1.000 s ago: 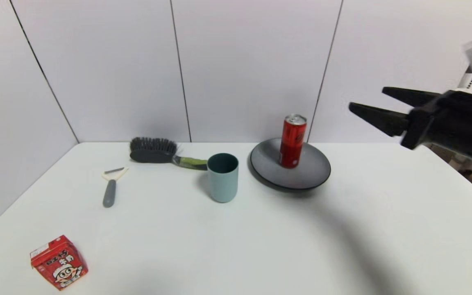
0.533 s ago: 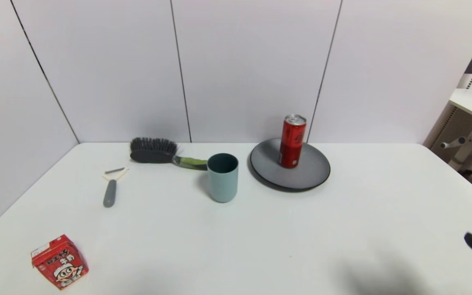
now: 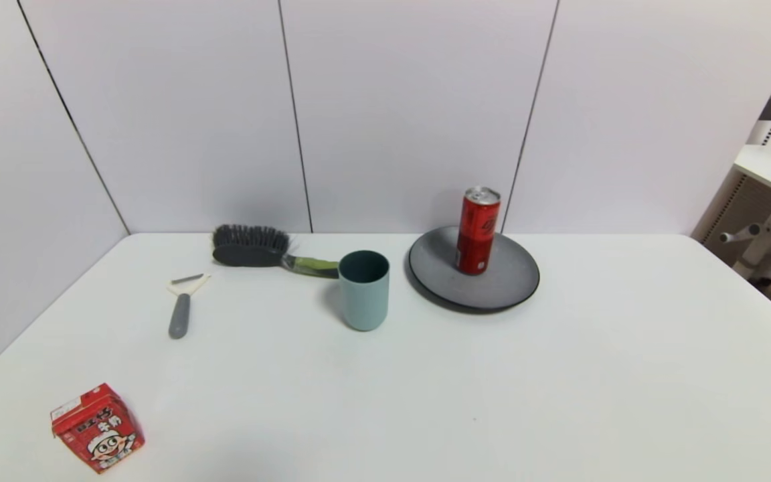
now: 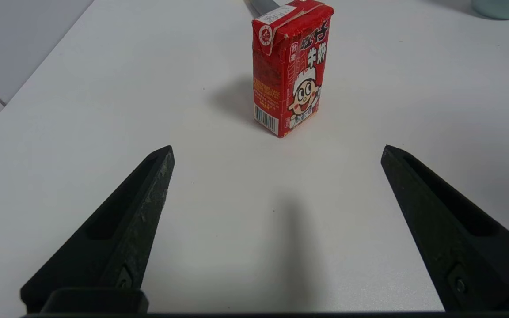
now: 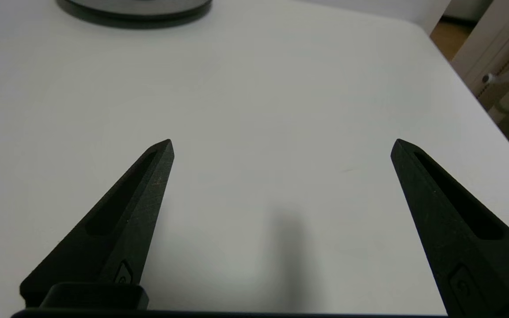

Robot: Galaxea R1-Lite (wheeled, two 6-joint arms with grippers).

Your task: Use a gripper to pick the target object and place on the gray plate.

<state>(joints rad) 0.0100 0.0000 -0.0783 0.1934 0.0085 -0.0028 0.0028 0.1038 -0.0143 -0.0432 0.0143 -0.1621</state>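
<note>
The tall slim red drink can stands upright on the round dark gray plate at the back of the white table. Neither gripper shows in the head view. My right gripper is open and empty over bare table at the near right, with the plate's edge far ahead of it. My left gripper is open and empty at the near left, a short way in front of the red cartoon-face carton.
A blue-gray cup stands left of the plate. A black hairbrush and a gray-handled peeler lie at the back left. The red carton sits at the front left. Beyond the table's right edge stands a separate white desk.
My right gripper has dropped from high at the right, past the lower right corner, and out of the head view. The can, plate and other objects have not moved.
</note>
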